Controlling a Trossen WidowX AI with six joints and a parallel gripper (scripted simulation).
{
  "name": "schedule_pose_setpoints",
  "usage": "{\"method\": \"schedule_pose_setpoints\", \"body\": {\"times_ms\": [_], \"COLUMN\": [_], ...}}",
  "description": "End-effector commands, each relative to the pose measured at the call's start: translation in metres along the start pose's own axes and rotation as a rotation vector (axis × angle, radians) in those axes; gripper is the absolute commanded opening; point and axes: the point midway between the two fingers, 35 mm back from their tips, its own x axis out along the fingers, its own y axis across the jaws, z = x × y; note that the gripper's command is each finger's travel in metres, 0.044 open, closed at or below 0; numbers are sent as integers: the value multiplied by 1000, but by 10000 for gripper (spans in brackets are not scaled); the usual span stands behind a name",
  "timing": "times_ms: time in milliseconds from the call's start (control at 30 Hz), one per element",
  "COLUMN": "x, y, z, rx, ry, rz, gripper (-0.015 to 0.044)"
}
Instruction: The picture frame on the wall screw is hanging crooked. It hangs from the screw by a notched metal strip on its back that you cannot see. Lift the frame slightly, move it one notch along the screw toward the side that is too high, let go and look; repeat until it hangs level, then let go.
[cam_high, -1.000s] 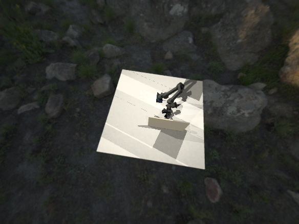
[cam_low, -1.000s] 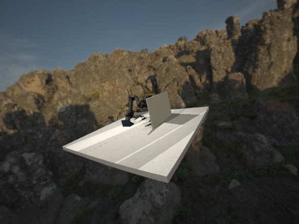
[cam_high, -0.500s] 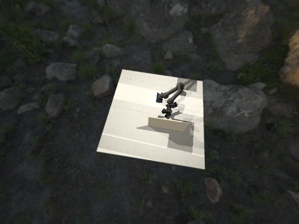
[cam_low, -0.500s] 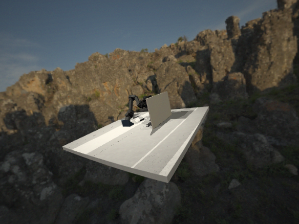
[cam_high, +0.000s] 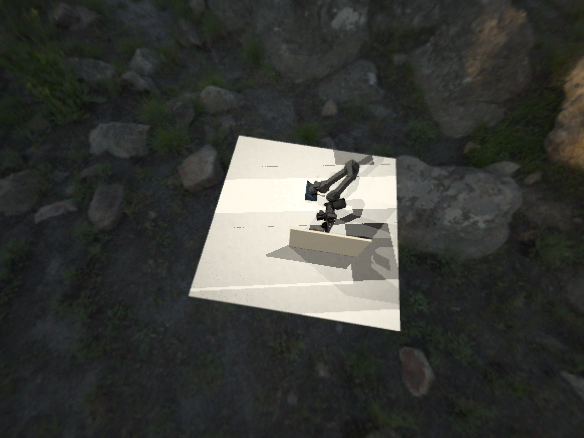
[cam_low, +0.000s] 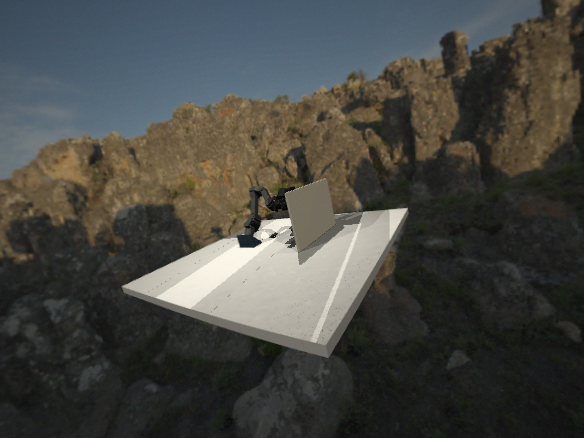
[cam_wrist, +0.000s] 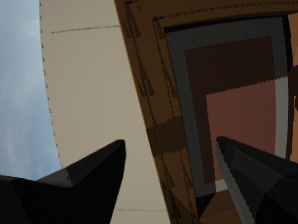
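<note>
The picture frame (cam_wrist: 150, 65) shows in the wrist view with its brown left bar, grey mat and reddish picture. The bar slants there, its upper end further left than its lower end. Its top bar rises slightly to the right. My gripper (cam_wrist: 170, 145) (cam_high: 327, 228) is open, one finger on each side of the left bar, with gaps on both sides. The fingertips overlap the wall and picture in view; their depth is hard to tell. The screw and notched strip are hidden. In the exterior view the wall hides the frame and fingers.
The thin beige wall (cam_high: 325, 242) (cam_low: 310, 215) (cam_wrist: 90, 90) stands upright on the white table top (cam_high: 240, 260) (cam_low: 260, 300). The arm (cam_high: 344, 186) (cam_low: 254, 205) reaches to its picture side from a dark base (cam_high: 310, 196) (cam_low: 248, 242). Shadows cross the table and frame.
</note>
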Motion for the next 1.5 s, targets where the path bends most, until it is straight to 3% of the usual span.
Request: {"method": "schedule_pose_setpoints", "body": {"times_ms": [0,267,400,667,1467], "x": [-23,-80,-88,-108,-109], "y": [6,0,-3,52,54], "z": [-5,-2,1,-7,-7], "rx": [-61,-230,-260,-409,-414], "ry": [9,5,5,1,1], "rz": [10,9,8,4,4], "gripper": [260,260,260,260,260]}}
